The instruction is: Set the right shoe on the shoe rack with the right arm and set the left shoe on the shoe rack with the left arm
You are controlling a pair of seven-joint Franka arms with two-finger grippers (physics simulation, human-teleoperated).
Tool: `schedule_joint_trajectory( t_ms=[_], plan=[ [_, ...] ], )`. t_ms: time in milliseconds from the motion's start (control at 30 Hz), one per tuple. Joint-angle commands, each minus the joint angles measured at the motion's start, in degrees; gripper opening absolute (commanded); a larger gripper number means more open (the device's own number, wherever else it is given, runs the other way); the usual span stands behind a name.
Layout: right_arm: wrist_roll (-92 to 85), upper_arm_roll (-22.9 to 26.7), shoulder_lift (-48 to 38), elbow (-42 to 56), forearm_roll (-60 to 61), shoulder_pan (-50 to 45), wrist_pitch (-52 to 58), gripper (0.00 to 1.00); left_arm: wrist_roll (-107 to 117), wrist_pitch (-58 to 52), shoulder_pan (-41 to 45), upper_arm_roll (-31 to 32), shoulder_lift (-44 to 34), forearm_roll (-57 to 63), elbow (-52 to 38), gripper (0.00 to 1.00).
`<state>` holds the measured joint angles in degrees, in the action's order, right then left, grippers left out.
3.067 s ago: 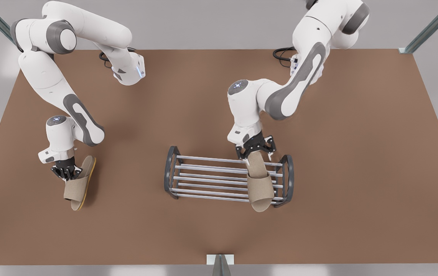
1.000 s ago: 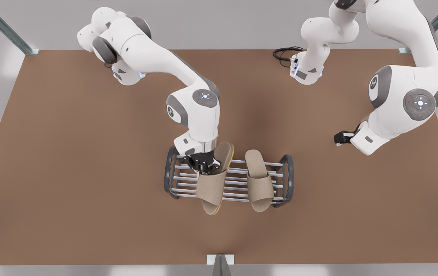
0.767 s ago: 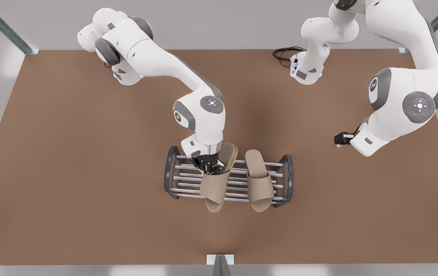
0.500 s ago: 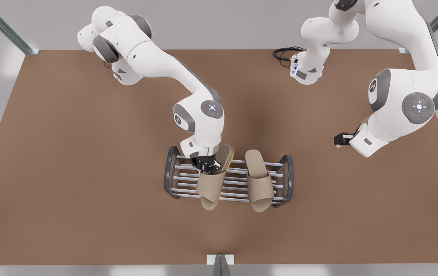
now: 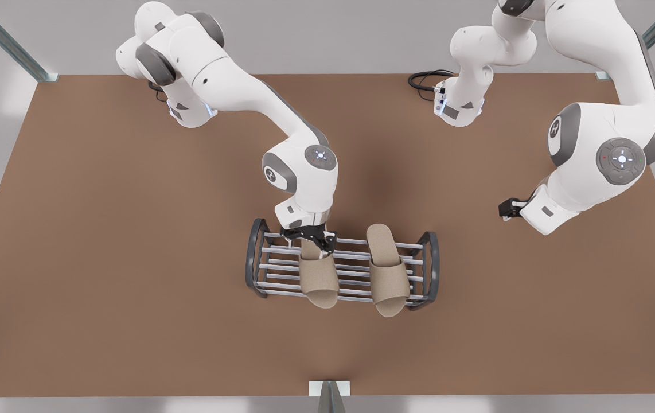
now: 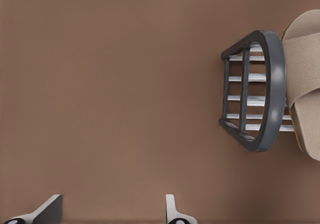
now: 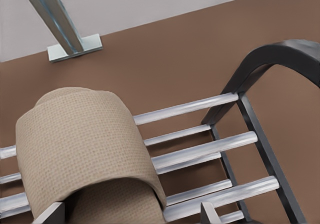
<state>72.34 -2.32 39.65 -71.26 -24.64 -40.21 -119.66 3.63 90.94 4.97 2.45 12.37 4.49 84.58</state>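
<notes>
The shoe rack (image 5: 254, 258) stands mid-table with both beige slippers lying flat across its bars. The right shoe (image 5: 317, 278) lies toward the front view's left, the left shoe (image 5: 388, 269) beside it toward the right end frame. My right gripper (image 5: 308, 236) hovers at the right shoe's heel, open, with its fingertips (image 7: 50, 213) on either side of the right shoe (image 7: 80, 139) above the rack's bars (image 7: 200, 151). My left gripper (image 5: 505, 207) waits off to the front view's right, open and holding nothing. From there the left gripper (image 6: 110, 211) looks at the rack's end frame (image 6: 272, 84) and the left shoe (image 6: 305, 84).
Both arm bases stand at the table's far edge, with a black cable (image 5: 422, 77) coiled by one. A metal post (image 5: 328, 396) rises at the near edge, also seen as a post (image 7: 60, 24) in the right wrist view. Bare brown table surrounds the rack.
The right shoe hung tilted on its edge in my right gripper; it now lies flat on the rack and the gripper has opened. The left arm has barely moved.
</notes>
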Motion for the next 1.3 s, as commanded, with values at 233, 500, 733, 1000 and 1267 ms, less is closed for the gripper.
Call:
schedule_joint_trajectory(
  t_ms=[233,500,733,1000,1267],
  plan=[
    [3.78,-5.76,-8.8,-5.29,0.55,-0.22,5.49,1.0,-0.29,-0.15,-0.05,0.01,-0.15,0.26,-0.03,1.0],
    [-16.42,-8.05,-31.65,-4.32,15.84,14.44,29.92,1.0,-0.29,-0.06,0.12,0.01,-0.06,0.17,0.06,1.0],
    [-68.11,0.22,-41.5,-18.56,26.04,43.89,28.26,1.0,-0.29,0.12,0.04,0.01,0.03,0.26,0.06,1.0],
    [-77.79,-1.8,-34.12,-17.86,28.59,36.25,22.46,1.0,-0.29,0.12,0.04,0.01,0.46,0.26,0.06,1.0],
    [-74.18,11.38,-32.01,-14.69,25.78,26.58,24.3,1.0,-0.29,0.2,-0.05,0.01,0.82,0.26,0.06,1.0]
  ],
)
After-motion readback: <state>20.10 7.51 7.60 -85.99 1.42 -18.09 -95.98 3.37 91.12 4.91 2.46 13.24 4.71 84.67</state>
